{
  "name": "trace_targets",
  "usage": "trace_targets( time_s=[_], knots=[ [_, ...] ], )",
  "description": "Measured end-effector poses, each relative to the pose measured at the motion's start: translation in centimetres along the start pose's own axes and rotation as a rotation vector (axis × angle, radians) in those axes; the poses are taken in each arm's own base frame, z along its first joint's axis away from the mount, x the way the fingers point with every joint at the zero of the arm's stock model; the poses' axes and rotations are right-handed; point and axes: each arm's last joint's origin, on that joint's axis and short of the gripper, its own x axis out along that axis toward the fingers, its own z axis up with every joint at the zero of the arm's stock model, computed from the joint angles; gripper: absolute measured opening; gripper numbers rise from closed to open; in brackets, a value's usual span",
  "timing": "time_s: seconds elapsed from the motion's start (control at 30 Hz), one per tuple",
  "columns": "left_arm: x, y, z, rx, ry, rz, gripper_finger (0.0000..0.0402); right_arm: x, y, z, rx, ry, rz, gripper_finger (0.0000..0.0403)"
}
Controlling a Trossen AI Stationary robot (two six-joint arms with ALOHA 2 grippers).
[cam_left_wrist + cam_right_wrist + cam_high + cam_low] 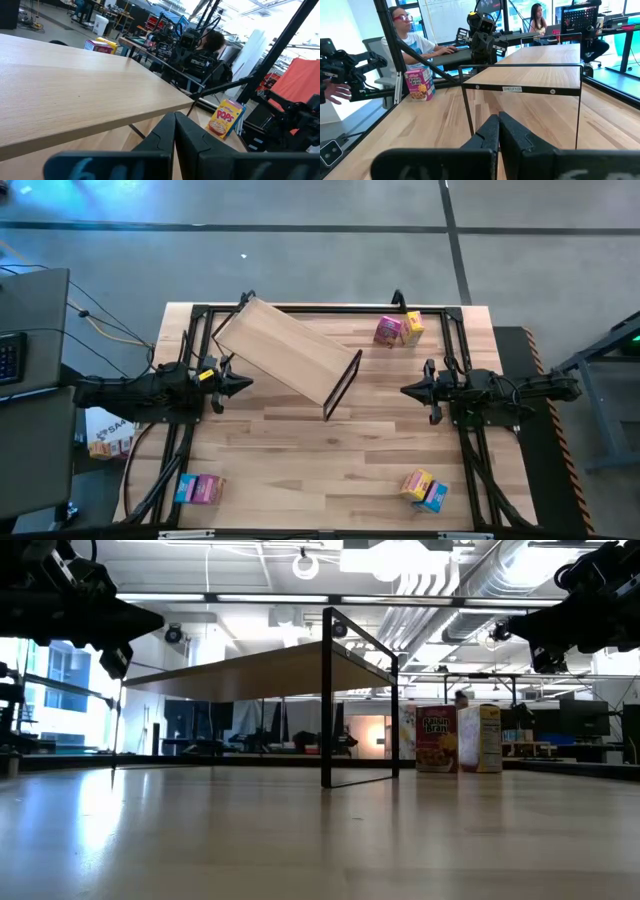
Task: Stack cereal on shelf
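The shelf (287,350) stands skewed across the counter (330,450), its long board running from about ten o'clock down to four o'clock, so neither of my arms meets it square. The cereal waits in three pairs well clear of it: a pink box (388,331) touching a yellow box (412,327) at the one o'clock corner, a blue and pink pair (200,489) at seven o'clock, and a yellow and blue pair (424,489) at five o'clock. None sits on the board yet, so I judge the stacking has not begun.

My left tool (236,383) hangs above the counter at nine o'clock, just beside the shelf's near end, its fingers pressed together on nothing. My right tool (412,390) hovers at three o'clock, pointed at the wire end frame, fingers likewise closed and empty. Both arms reach in level and low, wrists straight, facing each other.
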Motion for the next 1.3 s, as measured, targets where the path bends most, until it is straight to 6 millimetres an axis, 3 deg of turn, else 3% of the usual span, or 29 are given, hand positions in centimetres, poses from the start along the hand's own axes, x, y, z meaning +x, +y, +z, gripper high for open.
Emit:
trace_targets(
  time_s=[0.57, 0.63, 0.73, 0.87, 0.93, 1.1, 1.3],
  knots=[
    [0.0, 0.0, 0.0, 0.0, 0.0, 0.0, 0.0, 0.0, 0.0, 0.1, -0.001, -0.013, -0.008, 0.0],
    [0.0, 0.0, 0.0, 0.0, 0.0, 0.0, 0.0, -0.1, 0.0, 1.2, 0.053, -0.131, -0.039, 0.0],
    [0.0, 0.0, 0.0, 0.0, 0.0, 0.0, 0.0, -1.0, -0.1, 4.3, 0.291, -0.484, -0.074, 0.0],
    [0.0, 0.0, 0.0, 0.0, 0.0, 0.0, 0.0, -3.5, -0.8, 7.3, 0.476, -0.877, -0.269, 0.0],
    [0.0, 0.0, 0.0, 0.0, 0.0, 0.0, 0.0, -4.3, -1.1, 8.2, 0.517, -0.953, -0.382, 0.0],
    [0.0, 0.0, 0.0, 0.0, 0.0, -0.001, 0.0, -3.8, -1.2, 9.8, 0.519, -0.815, -0.612, 0.0018],
    [0.0, 0.0, 0.0, 0.0, 0.0, -0.001, 0.0, -1.9, -1.2, 13.1, 0.399, -0.492, -0.77, 0.0133]
  ],
)
